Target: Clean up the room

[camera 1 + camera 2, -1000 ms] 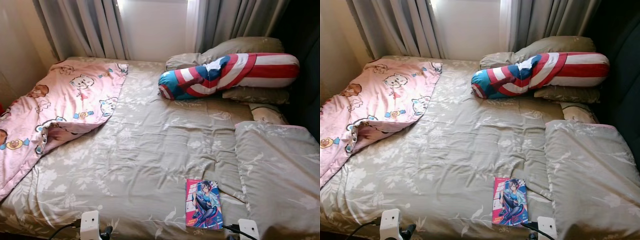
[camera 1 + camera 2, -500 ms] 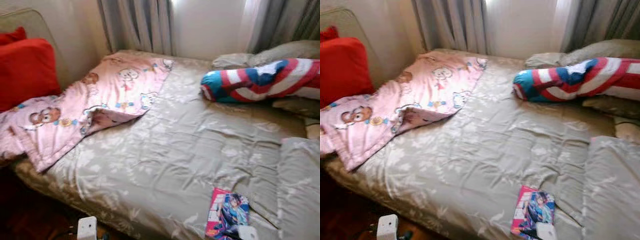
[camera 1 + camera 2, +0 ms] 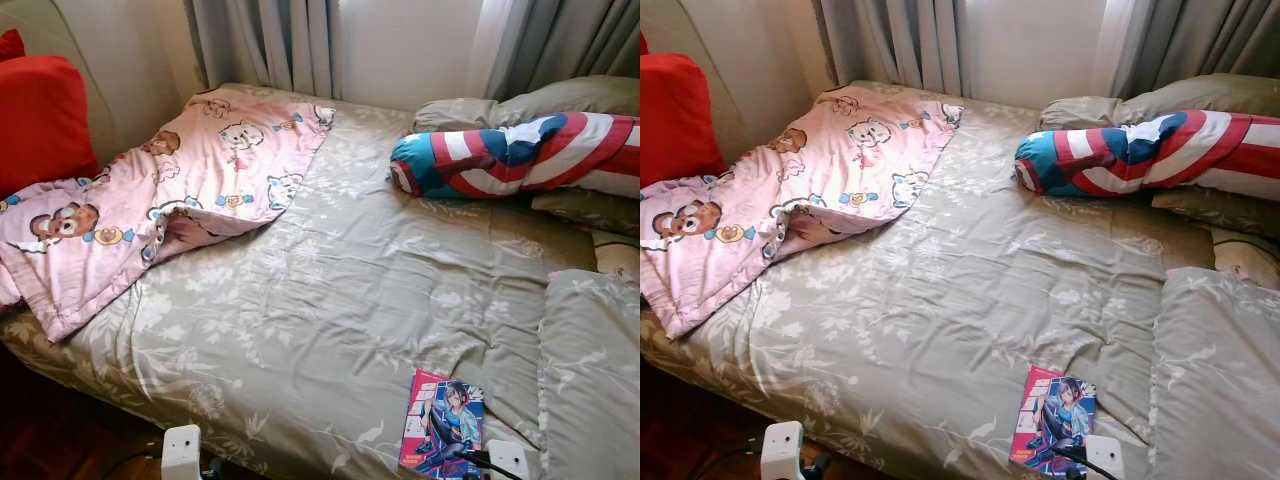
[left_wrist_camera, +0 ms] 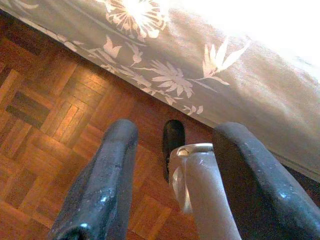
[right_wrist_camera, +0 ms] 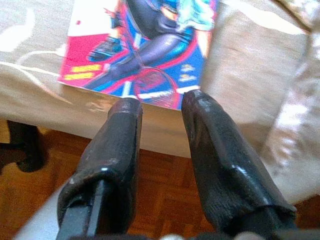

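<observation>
Parquet flooring (image 4: 55, 115) in a reddish wood runs under the near edge of the bed (image 3: 300, 330), whose grey-beige cover carries a pale leaf print. Low beside that edge, the left gripper (image 4: 170, 165) hangs over the floor with its two black fingers spread and holding nothing. The right gripper (image 5: 160, 107) sits just short of the bed's near edge, fingers parted with a gap between them (nothing clamped), pointing at the comic book (image 3: 441, 436). That book lies flat on the cover close to the near edge, toward the robot's right, beside a folded grey duvet (image 3: 590, 380). Further back on the left, a pink cartoon blanket (image 3: 160, 210) drapes off the side, near a red cushion (image 3: 40, 120). A red, white and blue bolster (image 3: 510, 155) rests on the pillows (image 3: 560, 100) before the curtains (image 3: 270, 40).
</observation>
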